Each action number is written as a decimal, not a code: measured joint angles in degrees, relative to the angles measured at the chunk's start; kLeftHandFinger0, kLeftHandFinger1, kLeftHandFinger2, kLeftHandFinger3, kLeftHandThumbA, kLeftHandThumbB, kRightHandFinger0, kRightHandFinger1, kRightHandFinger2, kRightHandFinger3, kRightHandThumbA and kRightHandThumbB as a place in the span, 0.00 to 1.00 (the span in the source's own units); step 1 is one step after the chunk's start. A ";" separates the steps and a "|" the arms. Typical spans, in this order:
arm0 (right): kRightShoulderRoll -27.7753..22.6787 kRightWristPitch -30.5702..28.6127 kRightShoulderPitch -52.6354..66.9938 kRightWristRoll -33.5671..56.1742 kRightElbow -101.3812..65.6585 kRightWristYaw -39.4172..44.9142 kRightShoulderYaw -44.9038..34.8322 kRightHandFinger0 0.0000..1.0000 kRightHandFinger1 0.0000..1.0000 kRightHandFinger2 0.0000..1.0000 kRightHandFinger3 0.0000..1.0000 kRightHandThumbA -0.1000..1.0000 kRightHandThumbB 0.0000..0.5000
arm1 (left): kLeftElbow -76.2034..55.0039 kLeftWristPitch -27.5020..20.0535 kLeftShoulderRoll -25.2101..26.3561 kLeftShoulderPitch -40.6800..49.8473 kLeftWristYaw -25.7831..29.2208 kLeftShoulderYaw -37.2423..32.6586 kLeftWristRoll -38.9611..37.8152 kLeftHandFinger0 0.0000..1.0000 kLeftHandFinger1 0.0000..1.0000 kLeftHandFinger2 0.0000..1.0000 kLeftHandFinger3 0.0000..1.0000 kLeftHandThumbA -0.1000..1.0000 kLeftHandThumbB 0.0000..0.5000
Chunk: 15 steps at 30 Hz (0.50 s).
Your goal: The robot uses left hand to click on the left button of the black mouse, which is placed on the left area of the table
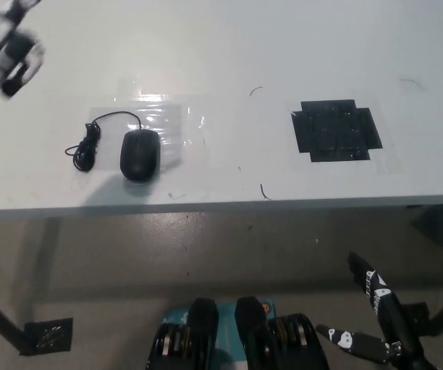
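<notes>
The white left robot hand point(5, 46) hangs blurred at the far-left corner, so I cannot tell its pose. The black mouse point(139, 154) sits near the table point(229, 46) edge (cord coiled alongside). A fast descent could shove it instead of clicking.

A black mouse point(140, 154) is seen lying flat on the white counter point(229, 46), button end turned away from the near edge. Its thin black cable point(92, 139) is led off from the front and gathered into a loose coil just beside it. The mouse is placed well apart from the blurred fingers point(15, 55) of the white left hand point(4, 46), which are seen at the far corner of the view; no contact is made.
</notes>
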 measured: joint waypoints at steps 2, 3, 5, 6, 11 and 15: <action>0.00 0.00 0.00 0.00 -0.01 0.00 0.00 1.00 1.00 1.00 1.00 1.00 0.30 | 4.81 1.99 0.03 -4.22 -2.46 -3.01 0.15 0.00 0.00 0.01 1.00 1.00 0.67; 0.00 0.00 0.00 0.00 -0.02 0.01 -0.01 1.00 1.00 1.00 1.00 1.00 0.30 | 7.09 2.97 0.02 -6.07 -3.67 -4.52 0.20 0.00 0.00 0.01 1.00 1.00 0.62; -0.02 0.00 0.00 0.00 -0.02 0.01 0.00 1.00 1.00 1.00 1.00 1.00 0.31 | 11.18 4.25 0.02 -8.81 -5.62 -6.87 0.29 0.00 0.00 0.04 1.00 1.00 0.71; -0.02 0.00 -0.01 0.00 -0.04 0.01 -0.01 1.00 1.00 1.00 1.00 1.00 0.31 | 14.07 5.22 0.01 -10.55 -6.87 -8.46 0.47 0.00 0.00 0.05 1.00 1.00 0.69; -0.05 0.00 -0.04 0.00 -0.14 0.03 -0.03 1.00 1.00 1.00 1.00 1.00 0.30 | 26.63 8.73 -0.17 -17.07 -12.05 -15.28 1.75 0.00 0.04 0.28 1.00 1.00 0.65; -0.25 0.00 -0.11 0.00 -0.54 0.15 -0.04 1.00 1.00 1.00 1.00 1.00 0.32 | 36.57 11.19 -0.41 -22.67 -16.75 -22.06 4.95 0.00 0.07 0.38 1.00 1.00 0.66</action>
